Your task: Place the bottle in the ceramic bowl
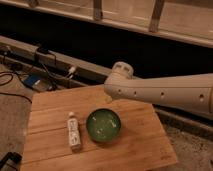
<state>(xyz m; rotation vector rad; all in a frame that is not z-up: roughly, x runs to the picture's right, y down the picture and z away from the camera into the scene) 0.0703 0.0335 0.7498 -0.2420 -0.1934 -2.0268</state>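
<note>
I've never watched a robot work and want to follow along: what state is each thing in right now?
Bottle: lying flat on the table, cap on, left of the bowl, not in it.
Bowl: upright, nothing inside.
Arm: reaching in from the right, above the table's far side.
Pincer: open, holding nothing.

Single camera, raised, angled down over the wooden table (pixel 135 145), mid-range, tool in frame
</note>
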